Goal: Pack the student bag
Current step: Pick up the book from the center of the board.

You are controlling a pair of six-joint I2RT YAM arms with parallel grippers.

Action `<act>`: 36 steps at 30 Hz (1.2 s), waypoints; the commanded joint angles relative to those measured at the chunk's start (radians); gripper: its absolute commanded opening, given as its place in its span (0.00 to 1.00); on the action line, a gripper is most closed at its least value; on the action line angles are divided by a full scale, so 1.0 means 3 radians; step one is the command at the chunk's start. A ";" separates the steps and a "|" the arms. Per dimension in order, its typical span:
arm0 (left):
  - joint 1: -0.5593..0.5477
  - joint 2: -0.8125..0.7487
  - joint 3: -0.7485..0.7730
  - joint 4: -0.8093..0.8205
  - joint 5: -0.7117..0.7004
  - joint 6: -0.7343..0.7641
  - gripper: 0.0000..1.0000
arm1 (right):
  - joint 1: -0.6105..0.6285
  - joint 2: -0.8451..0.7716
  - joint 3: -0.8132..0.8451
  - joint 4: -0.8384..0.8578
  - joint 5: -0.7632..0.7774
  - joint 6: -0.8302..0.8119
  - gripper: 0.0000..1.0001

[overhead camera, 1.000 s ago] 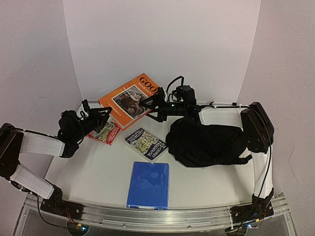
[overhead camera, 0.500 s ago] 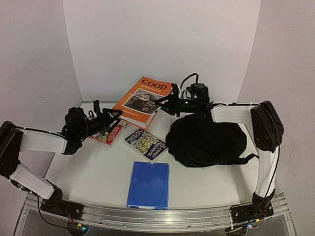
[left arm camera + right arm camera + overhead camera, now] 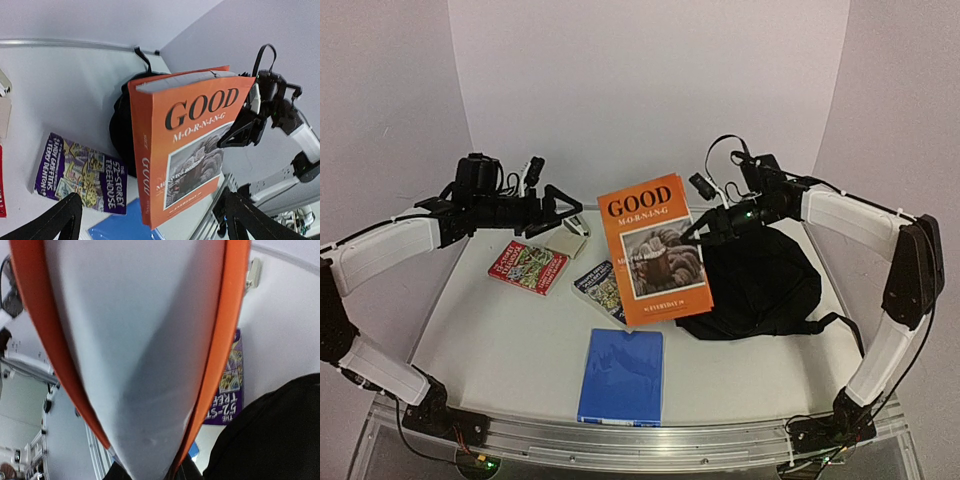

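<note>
The student bag (image 3: 760, 290) lies black and slumped at the right of the table, also in the left wrist view (image 3: 120, 130) and the right wrist view (image 3: 280, 435). A large orange "Good Morning" book (image 3: 653, 250) hangs upright in the air beside the bag's left side. My right gripper (image 3: 695, 235) is shut on its right edge. The right wrist view shows the book's page edge (image 3: 145, 340) running out from between the jaws of the right gripper (image 3: 150, 475). My left gripper (image 3: 565, 205) is raised at the left, open and apart from the book (image 3: 195, 150).
A red book (image 3: 527, 267) and a purple "52-Storey Treehouse" book (image 3: 598, 285) lie left of centre. A blue book (image 3: 622, 375) lies near the front edge. A small pale object (image 3: 570, 240) rests behind the red book. White walls surround the table.
The right gripper closed on the orange book and lifted it upright, toward the bag. The left gripper opened, let go of the book and rose.
</note>
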 commanded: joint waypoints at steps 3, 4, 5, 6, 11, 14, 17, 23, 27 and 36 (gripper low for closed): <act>-0.0011 0.0213 0.0434 -0.0963 0.0596 0.0796 1.00 | 0.0180 -0.0073 0.0304 -0.2113 -0.0096 -0.1821 0.02; -0.0042 0.0248 0.0490 -0.1051 0.0652 0.0876 1.00 | 0.0236 -0.0065 0.0313 -0.2275 -0.0064 -0.1955 0.01; -0.0097 0.0299 0.0555 -0.1157 0.0690 0.0973 1.00 | 0.0302 -0.0053 0.0318 -0.2401 -0.0029 -0.2073 0.01; -0.0169 0.0356 0.0602 -0.1243 0.0728 0.1059 1.00 | 0.0348 -0.0041 0.0321 -0.2490 -0.0007 -0.2152 0.00; -0.0585 0.0605 0.0699 -0.1466 0.1044 0.1315 1.00 | 0.0456 0.0062 0.0397 -0.2779 -0.0004 -0.2382 0.00; -0.0798 0.0682 0.0706 -0.1494 0.1112 0.1411 1.00 | 0.0526 0.0159 0.0464 -0.2969 -0.0015 -0.2531 0.00; -0.0922 0.0695 0.0684 -0.1480 0.1270 0.1493 1.00 | 0.0579 0.0213 0.0503 -0.3031 -0.0025 -0.2578 0.00; -0.1062 0.0678 0.0571 -0.1355 0.1433 0.1545 0.99 | 0.0608 0.0258 0.0542 -0.3069 -0.0053 -0.2614 0.00; -0.1106 0.0769 0.0547 -0.1239 0.1503 0.1496 0.89 | 0.0630 0.0266 0.0599 -0.3078 -0.0089 -0.2616 0.00; -0.1138 0.0909 0.0474 -0.0978 0.1631 0.1344 0.49 | 0.0651 0.0349 0.0703 -0.3158 -0.0170 -0.2651 0.00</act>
